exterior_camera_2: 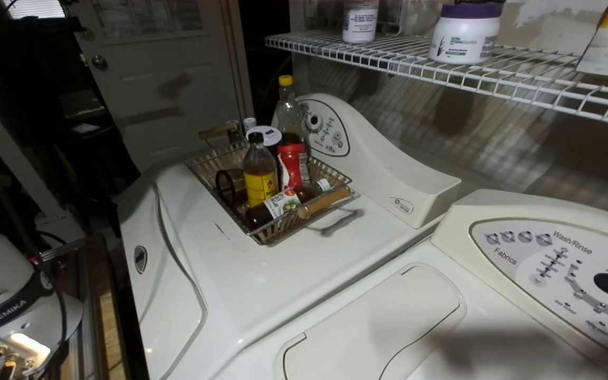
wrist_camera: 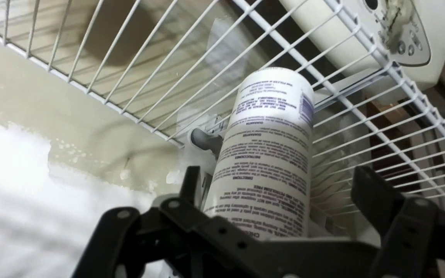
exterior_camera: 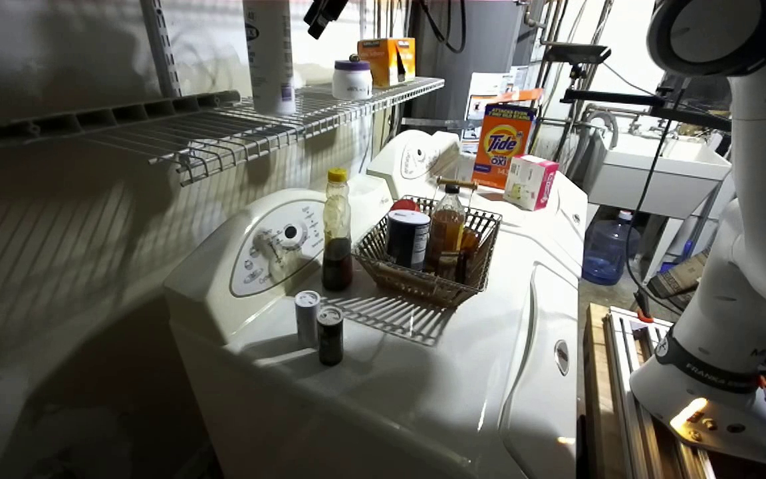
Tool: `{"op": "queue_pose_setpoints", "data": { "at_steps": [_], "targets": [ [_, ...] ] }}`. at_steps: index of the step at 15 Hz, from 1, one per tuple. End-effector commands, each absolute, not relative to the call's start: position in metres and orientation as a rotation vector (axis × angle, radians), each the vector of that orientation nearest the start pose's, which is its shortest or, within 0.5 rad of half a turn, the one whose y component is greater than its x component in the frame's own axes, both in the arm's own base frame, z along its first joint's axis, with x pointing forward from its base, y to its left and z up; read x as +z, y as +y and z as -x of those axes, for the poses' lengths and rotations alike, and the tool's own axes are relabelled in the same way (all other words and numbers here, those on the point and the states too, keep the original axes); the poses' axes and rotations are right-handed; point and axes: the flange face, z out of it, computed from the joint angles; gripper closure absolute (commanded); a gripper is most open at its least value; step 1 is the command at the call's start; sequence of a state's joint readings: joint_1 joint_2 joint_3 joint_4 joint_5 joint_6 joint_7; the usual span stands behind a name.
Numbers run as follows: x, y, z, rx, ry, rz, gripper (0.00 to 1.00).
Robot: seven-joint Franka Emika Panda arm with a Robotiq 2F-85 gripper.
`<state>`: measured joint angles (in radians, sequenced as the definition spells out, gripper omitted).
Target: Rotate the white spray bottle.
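Wrist view: white spray bottle (wrist_camera: 265, 154) on wire shelf (wrist_camera: 333, 91), fingers (wrist_camera: 375, 197) apart

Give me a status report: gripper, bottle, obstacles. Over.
Gripper open, not gripping. White bottle upright on the wire shelf, top out of view. Purple-lidded jar on the same shelf, apart from the bottle, apparently not in the way.

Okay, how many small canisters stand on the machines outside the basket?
2: a pale canister and a dark canister, side by side near the yellow-capped bottle in an exterior view; others might be hidden.
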<state>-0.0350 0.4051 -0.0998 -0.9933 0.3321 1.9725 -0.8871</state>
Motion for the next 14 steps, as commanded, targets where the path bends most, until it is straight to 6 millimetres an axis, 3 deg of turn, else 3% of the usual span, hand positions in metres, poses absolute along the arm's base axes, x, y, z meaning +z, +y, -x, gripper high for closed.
{"op": "queue_pose_setpoints", "data": {
  "at_steps": [1,6,9,10,14],
  "targets": [
    [0.705,-0.052,-0.666,-1.102,-0.884,2.809,0.00],
    [0.703,-0.052,-0.638,-1.244,-0.685,2.805,0.00],
    [0.690,-0.036,-0.621,-1.308,-0.688,2.762,0.00],
    [0.700,-0.049,-0.645,-1.275,-0.696,2.803,0.00],
    [0.691,-0.035,-0.631,-1.286,-0.697,2.784,0.00]
  ]
}}
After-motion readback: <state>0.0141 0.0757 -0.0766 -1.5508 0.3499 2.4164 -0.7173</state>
